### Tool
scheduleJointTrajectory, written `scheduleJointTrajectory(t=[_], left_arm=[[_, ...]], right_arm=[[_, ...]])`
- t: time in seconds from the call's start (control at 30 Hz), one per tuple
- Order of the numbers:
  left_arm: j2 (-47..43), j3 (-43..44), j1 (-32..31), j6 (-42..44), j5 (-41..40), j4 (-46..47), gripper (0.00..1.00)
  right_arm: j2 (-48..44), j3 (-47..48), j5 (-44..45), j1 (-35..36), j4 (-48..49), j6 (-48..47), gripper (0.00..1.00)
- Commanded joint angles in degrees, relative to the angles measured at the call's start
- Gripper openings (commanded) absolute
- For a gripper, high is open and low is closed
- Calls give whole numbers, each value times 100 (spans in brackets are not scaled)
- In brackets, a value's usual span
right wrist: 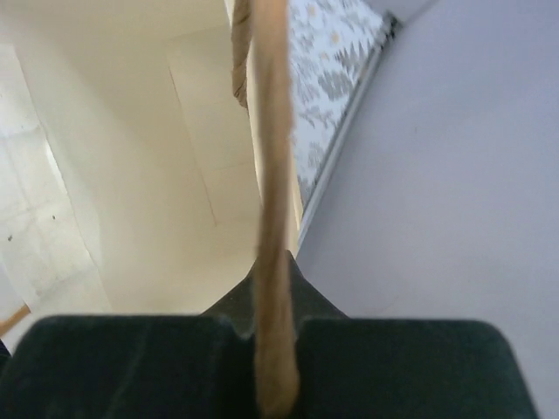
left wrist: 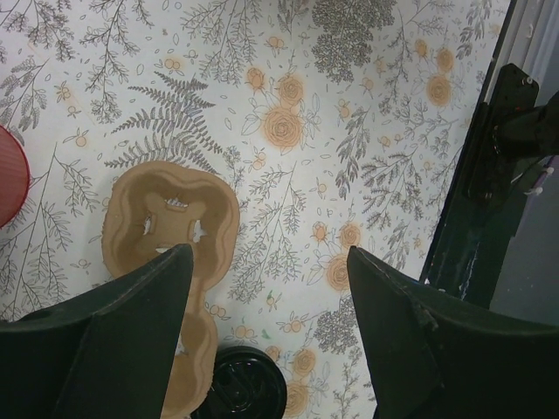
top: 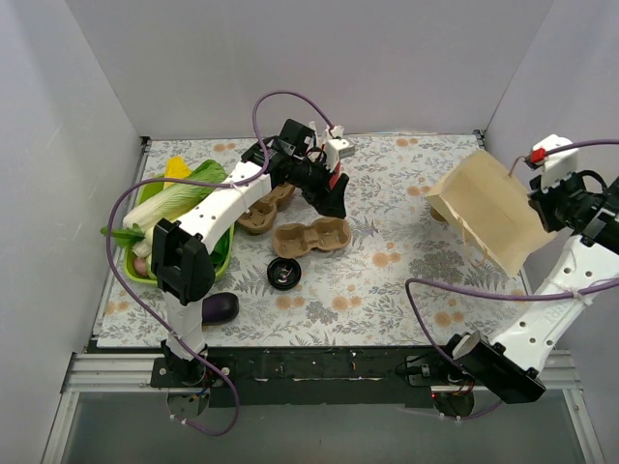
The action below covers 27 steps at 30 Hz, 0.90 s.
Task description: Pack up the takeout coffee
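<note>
At the right of the table (top: pixel 406 290), your right gripper (right wrist: pixel 275 336) is clamping the paper bag (top: pixel 488 208) by its wall, readying it. Your left gripper (left wrist: pixel 271 288) is hovering open over the cup carrier (left wrist: pixel 162 223). The takeout coffee is showing beside the cup carrier.

No text, label, brand, number or sign could be read in any view; the tablecloth (top: pixel 406 271) bore only a printed pattern of ferns and orange flowers; the paper bag (top: pixel 488 208) showed plain tan sides; the cup carrier (top: pixel 309 238) showed bare moulded pulp.
</note>
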Motion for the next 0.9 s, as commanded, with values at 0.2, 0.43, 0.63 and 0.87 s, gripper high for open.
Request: scheduleJointTrajectory(t=[0.2,0.43,0.63,0.87], left_arm=[[-808,144,79,-586,-391,-97,72],[-1211,48,334,-683,-1235,17,77],[-1379,-453,580,914,-885,-745,77],[-1144,-1122,440,1306,-1559,-862,70]], right_arm=[[34,489,-576,1694,-17,880,1],[368,550,-542,2300,648,1942,1],[613,436,64,3082,1222,2418,1],[1044,514,1285,3944,1381,3103,1]])
